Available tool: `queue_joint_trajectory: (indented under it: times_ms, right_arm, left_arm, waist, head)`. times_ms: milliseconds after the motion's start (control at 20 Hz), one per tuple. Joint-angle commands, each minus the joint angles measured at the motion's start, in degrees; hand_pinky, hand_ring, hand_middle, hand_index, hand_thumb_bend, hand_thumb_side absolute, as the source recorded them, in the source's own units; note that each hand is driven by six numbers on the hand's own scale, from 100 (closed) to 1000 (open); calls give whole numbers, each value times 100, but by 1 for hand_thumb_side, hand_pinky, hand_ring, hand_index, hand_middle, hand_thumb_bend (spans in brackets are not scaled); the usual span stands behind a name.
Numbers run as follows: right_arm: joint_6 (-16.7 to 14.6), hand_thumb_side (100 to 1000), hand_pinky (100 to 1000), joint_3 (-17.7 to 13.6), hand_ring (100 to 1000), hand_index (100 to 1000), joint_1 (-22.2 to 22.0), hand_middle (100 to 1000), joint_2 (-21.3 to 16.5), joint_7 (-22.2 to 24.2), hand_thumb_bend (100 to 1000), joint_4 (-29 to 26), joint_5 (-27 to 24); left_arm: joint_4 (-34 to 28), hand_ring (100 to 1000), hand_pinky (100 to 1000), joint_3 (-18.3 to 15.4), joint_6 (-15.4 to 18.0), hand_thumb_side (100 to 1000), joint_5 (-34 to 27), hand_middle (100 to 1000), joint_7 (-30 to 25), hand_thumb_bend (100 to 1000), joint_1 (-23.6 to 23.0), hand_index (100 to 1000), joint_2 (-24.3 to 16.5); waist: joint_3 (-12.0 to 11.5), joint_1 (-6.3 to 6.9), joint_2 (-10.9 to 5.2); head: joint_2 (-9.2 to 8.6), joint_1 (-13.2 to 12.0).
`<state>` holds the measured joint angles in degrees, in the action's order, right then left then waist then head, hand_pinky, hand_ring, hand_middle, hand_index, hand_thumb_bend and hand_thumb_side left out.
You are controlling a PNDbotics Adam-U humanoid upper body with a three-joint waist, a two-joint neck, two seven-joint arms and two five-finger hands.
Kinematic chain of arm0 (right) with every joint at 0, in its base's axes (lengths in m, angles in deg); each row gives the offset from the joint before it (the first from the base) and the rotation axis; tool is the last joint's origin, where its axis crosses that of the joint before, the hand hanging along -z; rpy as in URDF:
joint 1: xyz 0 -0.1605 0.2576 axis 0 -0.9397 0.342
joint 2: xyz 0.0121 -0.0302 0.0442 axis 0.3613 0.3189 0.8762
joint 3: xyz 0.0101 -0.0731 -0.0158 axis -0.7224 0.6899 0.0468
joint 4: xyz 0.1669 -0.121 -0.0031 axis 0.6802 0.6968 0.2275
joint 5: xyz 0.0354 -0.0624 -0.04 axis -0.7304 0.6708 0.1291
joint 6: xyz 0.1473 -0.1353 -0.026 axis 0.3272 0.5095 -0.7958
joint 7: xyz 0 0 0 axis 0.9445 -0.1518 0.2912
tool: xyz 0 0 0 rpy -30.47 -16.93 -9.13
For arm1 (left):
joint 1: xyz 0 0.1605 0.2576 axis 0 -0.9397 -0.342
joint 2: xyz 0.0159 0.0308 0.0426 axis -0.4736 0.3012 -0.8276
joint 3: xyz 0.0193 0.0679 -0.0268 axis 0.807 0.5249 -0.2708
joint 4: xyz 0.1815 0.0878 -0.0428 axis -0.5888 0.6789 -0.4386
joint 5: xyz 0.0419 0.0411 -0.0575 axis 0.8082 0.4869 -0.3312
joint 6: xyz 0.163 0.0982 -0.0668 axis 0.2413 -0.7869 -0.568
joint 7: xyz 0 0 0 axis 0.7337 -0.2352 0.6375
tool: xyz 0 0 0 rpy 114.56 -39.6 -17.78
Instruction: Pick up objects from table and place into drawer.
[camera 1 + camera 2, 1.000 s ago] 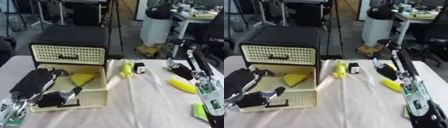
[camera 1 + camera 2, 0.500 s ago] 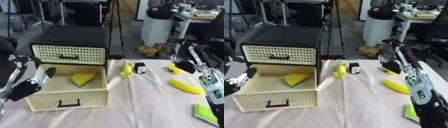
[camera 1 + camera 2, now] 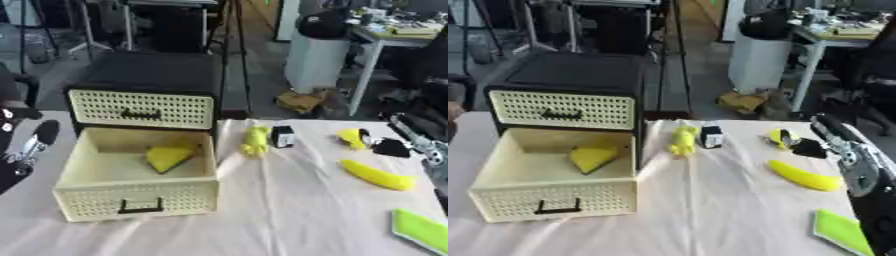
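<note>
Now, in the left eye view, the left hand (image 3: 26, 150) has drawn back from the pulled-out cream perforated plastic drawer (image 3: 136, 200) to the left edge; whether its fingers are curled cannot be told. A yellow wedge-shaped piece (image 3: 169, 157) lies inside, so one item seems stowed.

In the right eye view, the right hand (image 3: 808, 147), fingers also unreadable, has reached beside a small yellow rounded object (image 3: 780, 136), with the long yellow banana-shaped object (image 3: 802, 176) nearby on the cloth.

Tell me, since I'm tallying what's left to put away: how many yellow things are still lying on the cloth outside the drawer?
3: a figure just right of the drawer, a banana farther right, and a small piece behind it beside the right robot hand, which may hide more.
</note>
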<state>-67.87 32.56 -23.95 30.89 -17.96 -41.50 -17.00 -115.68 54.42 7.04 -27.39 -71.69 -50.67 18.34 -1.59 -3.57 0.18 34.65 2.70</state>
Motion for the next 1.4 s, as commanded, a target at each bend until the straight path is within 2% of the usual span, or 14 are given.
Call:
queue_joint_trajectory:
  times_ms: [50,300,350,650,900,1200,1400]
  right_arm:
    - [21,496,870,-74,918,886,139,856,-290,40,186,274,224]
    - [40,517,870,-60,923,893,116,867,-310,117,210,628,312]
    - [45,499,869,-59,923,892,115,867,-309,125,223,681,312]
    - [10,558,866,-24,922,894,63,869,-310,216,249,865,252]
    - [-82,589,858,25,913,893,18,868,-301,487,317,954,239]
    - [-152,606,853,57,903,894,-10,867,-276,944,336,1022,280]
    - [-35,590,850,38,921,898,4,876,-286,838,353,1050,379]
  left_arm:
    - [-39,100,100,-87,32,1000,-31,100,-47,512,27,730,-135]
    - [-53,100,100,-118,40,1000,-27,100,-79,511,-1,728,-101]
    - [-56,100,100,-120,42,1000,-28,100,-82,508,-5,729,-96]
    - [-66,100,100,-133,51,1000,-11,100,-128,508,-28,728,-76]
    - [-73,100,100,-135,59,1000,-1,100,-164,506,-42,729,-65]
    - [-74,100,100,-134,76,1000,9,100,-224,504,-64,729,-57]
    - [-82,100,100,-128,89,1000,17,100,-250,502,-66,729,-43]
  waist:
    - [-10,17,-65]
    - [-27,16,-61]
    - [-29,17,-59]
    - [-35,15,-47]
    - [-34,13,-47]
    - [-37,16,-43]
    - [-47,22,-25]
  head:
    - [19,25]
    - [33,100]
    - [35,128]
    - [72,281]
    - [79,282]
    - [86,283]
    - [86,282]
